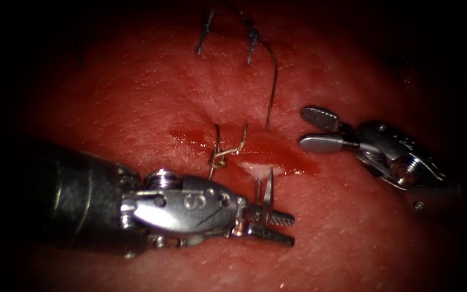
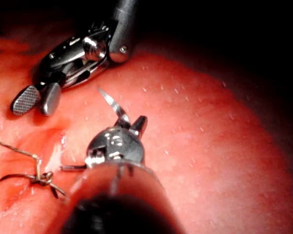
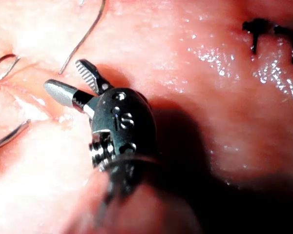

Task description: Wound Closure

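From my console I see the left tool (image 1: 270, 226) lying low on the tissue (image 1: 136, 97), just below the cut (image 1: 255, 154) in the endoscope view. Its 2 jaws stand slightly apart around the needle (image 1: 267, 190), near the lower part of its curve. From the jaws the needle rises toward the pale lower lip of the cut, and its tip stands free in the air, only overlapping that edge in this view. In the left wrist view the same needle (image 2: 115, 106) shows as a bright curved blade standing free above the left tool (image 2: 132, 127), with its pointed end clear of the surface.

The right tool (image 1: 320, 131) rests to the right of the cut with its 2 jaws apart, holding nothing. In the right wrist view the right tool (image 3: 71, 80) has its ridged jaw and its smooth jaw spread over the tissue beside the cut.

A knot (image 1: 220, 158) of thread (image 1: 272, 86) sits on the left part of the cut, with 2 short ends standing up from it. A dark strand runs from near the cut up toward older stitches (image 1: 252, 40) at the top. Red fluid (image 1: 277, 151) pools in the open cut to the right of the knot.
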Controlling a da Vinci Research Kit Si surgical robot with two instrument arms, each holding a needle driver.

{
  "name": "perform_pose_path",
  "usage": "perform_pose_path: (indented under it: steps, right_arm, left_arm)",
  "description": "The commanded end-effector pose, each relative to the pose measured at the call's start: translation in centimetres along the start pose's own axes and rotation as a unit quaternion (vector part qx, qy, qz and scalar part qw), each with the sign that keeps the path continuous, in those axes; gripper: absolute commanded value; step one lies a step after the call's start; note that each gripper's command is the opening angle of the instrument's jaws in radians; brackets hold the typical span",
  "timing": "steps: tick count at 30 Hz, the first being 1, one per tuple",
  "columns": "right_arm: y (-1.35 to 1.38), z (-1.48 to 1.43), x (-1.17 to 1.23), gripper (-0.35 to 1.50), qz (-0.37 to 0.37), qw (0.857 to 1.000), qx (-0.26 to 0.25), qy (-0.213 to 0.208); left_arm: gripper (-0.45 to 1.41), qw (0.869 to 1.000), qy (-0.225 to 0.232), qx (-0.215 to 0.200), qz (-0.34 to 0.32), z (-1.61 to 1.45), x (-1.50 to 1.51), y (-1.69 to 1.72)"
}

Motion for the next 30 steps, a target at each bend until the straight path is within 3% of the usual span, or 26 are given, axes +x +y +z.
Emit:
perform_pose_path:
  steps: [1,4,6,9,10,12,13,15,16,18,21,23,24,26,30]
  right_arm:
    - [-0.05,0.02,-0.09,0.05,0.005,1.0,0.002,-0.001]
    - [-0.09,-0.02,-0.1,0.04,0.008,1.0,0.004,-0.002]
    - [-0.15,-0.07,-0.13,0.04,0.013,1.0,-0.001,-0.005]
    - [-0.2,-0.1,-0.16,0.04,0.012,1.0,0.0,-0.012]
    - [-0.27,-0.13,-0.22,-0.23,0.01,1.0,0.002,-0.018]
    - [-0.31,-0.13,-0.24,-0.3,0.009,1.0,0.003,-0.023]
    - [-0.39,-0.13,-0.28,-0.33,-0.042,0.998,-0.002,-0.043]
    - [-0.41,-0.13,-0.28,-0.35,-0.051,0.998,-0.012,-0.046]
    - [-0.45,-0.14,-0.23,-0.35,-0.111,0.992,-0.02,-0.058]
    - [-0.45,-0.15,-0.15,-0.35,-0.113,0.992,-0.02,-0.058]
    - [-0.45,-0.19,-0.05,-0.35,-0.128,0.991,-0.001,-0.04]
    - [-0.46,-0.21,-0.05,-0.35,-0.128,0.991,0.0,-0.033]
    - [-0.48,-0.25,-0.07,-0.35,-0.131,0.991,0.008,-0.028]
    - [-0.49,-0.29,-0.06,-0.35,-0.101,0.994,0.01,-0.028]
    - [-0.48,-0.33,-0.04,-0.35,-0.062,0.998,0.026,-0.019]
  left_arm:
    - [-0.45,1.0,-0.004,0.002,-0.016,0.06,0.02,-0.01]
    - [-0.45,0.998,-0.01,0.012,-0.061,0.06,-0.03,-0.08]
    - [-0.45,0.993,-0.016,0.04,-0.11,0.06,-0.09,-0.2]
    - [-0.45,0.993,-0.019,0.05,-0.107,0.05,-0.13,-0.27]
    - [-0.45,0.996,-0.023,0.059,-0.065,0.04,-0.18,-0.33]
    - [-0.45,0.997,-0.028,0.056,-0.038,0.03,-0.2,-0.35]
    - [-0.45,0.998,-0.033,0.043,0.029,0.02,-0.24,-0.39]
    - [-0.45,0.997,-0.035,0.036,0.051,0.01,-0.27,-0.4]
    - [-0.45,0.994,-0.038,0.026,0.104,-0.03,-0.33,-0.44]
    - [-0.45,0.989,-0.041,0.022,0.139,-0.05,-0.41,-0.48]
    - [-0.45,0.974,-0.052,0.008,0.219,-0.09,-0.59,-0.54]
    - [-0.45,0.97,-0.054,-0.002,0.236,-0.09,-0.64,-0.55]
    - [-0.45,0.959,-0.059,-0.019,0.276,-0.11,-0.75,-0.55]
    - [-0.45,0.945,-0.06,-0.03,0.32,-0.13,-0.89,-0.55]
    - [-0.45,0.931,-0.062,-0.047,0.357,-0.13,-1.03,-0.49]
